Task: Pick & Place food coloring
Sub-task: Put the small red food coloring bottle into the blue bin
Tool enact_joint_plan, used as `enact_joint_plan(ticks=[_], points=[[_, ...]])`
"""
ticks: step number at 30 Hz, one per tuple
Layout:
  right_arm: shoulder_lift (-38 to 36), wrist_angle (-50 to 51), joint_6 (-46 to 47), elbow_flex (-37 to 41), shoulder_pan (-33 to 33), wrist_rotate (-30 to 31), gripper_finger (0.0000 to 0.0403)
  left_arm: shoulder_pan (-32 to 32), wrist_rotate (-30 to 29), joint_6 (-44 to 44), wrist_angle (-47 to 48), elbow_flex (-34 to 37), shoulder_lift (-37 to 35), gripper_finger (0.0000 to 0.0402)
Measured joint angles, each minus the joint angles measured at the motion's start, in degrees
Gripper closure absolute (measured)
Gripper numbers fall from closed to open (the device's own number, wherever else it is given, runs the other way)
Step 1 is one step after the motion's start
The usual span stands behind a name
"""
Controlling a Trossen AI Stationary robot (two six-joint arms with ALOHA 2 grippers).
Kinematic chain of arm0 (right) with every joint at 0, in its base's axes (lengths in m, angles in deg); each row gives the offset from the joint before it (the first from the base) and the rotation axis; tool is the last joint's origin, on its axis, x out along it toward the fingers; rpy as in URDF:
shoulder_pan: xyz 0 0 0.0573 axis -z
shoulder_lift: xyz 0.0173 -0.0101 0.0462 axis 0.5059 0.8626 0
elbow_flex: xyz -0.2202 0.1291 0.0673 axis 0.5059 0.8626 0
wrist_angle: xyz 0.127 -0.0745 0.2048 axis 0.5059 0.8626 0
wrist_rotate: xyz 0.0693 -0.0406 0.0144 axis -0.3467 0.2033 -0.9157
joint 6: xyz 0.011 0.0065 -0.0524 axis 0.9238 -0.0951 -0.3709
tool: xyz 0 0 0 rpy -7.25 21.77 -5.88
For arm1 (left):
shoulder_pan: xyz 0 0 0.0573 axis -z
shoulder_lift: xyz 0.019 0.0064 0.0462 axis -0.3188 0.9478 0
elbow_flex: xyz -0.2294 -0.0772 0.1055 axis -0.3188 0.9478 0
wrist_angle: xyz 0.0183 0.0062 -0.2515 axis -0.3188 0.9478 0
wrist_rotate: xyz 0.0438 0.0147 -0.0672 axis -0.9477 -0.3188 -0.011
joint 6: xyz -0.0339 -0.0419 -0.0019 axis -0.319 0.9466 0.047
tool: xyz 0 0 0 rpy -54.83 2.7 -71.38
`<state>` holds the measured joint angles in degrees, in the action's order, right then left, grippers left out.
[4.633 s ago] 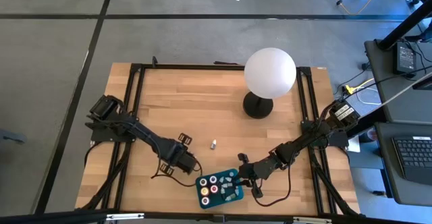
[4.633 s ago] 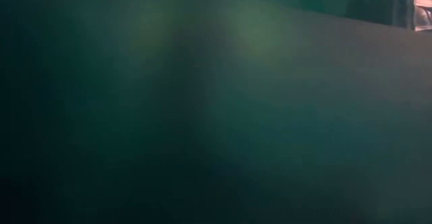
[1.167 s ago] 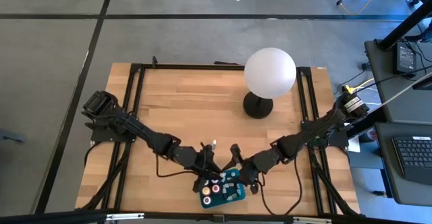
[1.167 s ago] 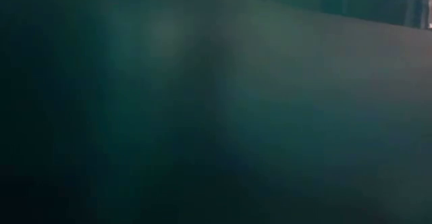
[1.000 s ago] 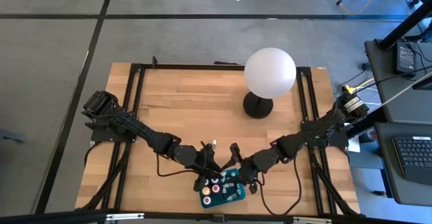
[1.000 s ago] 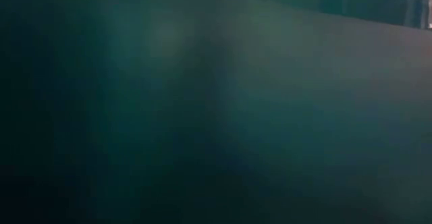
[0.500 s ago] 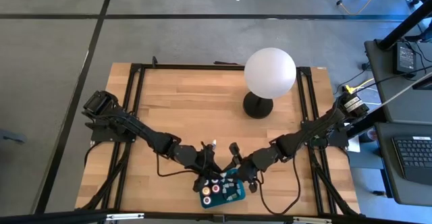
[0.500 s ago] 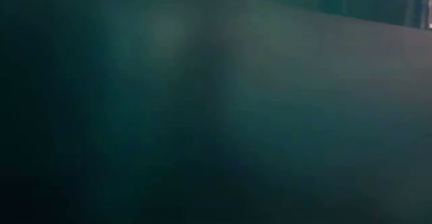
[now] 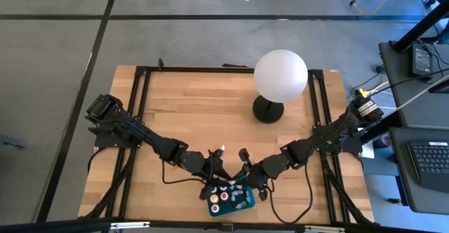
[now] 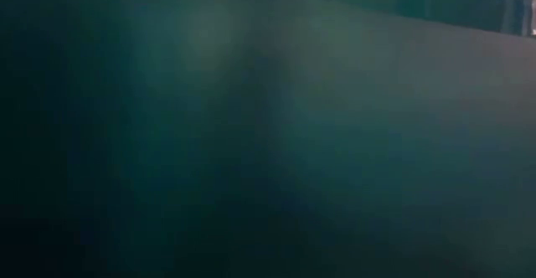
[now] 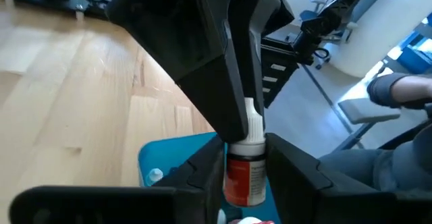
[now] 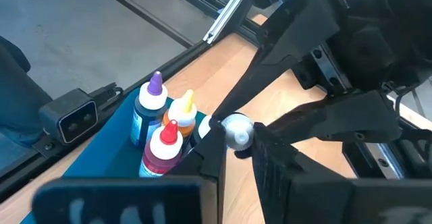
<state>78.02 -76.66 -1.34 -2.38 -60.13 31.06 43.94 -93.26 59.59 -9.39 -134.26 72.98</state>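
Red food coloring bottle point(image 11: 245, 170) clamped between both grippers' jaws.

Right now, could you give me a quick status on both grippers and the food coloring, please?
Left gripper shut on red bottle over teal tray. Right gripper shut on that bottle's white cap. Other bottles upright in tray. Nothing in the way.

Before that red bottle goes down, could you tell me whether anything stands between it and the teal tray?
Nothing visible does. The left gripper holds the red bottle by its body, the right gripper pinches its white cap, and the teal tray lies just beneath. Other bottles stand close by in the tray.
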Motion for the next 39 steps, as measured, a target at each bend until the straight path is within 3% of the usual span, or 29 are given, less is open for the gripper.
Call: enact_joint_plan(ticks=[5, 11, 20, 27, 32, 39], points=[[0.00, 0.68, 1.18, 0.02, -0.04, 0.87, 0.0347, -0.11, -0.48, -2.79, 0.94, -0.01, -0.37, 0.0256], [0.00, 5.80, 7.87, 0.07, -0.11, 2.05, 0.0348, -0.48, -1.42, -2.91, 12.50, 0.00, -4.86, 0.0214], [1.87, 13.77, 22.44, 0.07, -1.05, -0.70, 0.0348, 0.04, -3.49, -3.17, 17.52, -0.01, -7.32, 0.0207], [7.61, 13.73, 25.47, 0.07, -0.98, -2.43, 0.0337, 1.41, -3.38, -3.09, 23.94, -0.01, -7.13, 0.0206], [9.30, 13.66, 25.66, 0.07, -1.01, -2.72, 0.0336, 2.16, -4.53, 4.03, 33.35, -0.01, -7.13, 0.0210], [9.33, 13.60, 25.63, 0.07, -1.01, -4.08, 0.0334, 3.63, -11.01, 17.04, 44.82, 0.01, -7.10, 0.0218]])
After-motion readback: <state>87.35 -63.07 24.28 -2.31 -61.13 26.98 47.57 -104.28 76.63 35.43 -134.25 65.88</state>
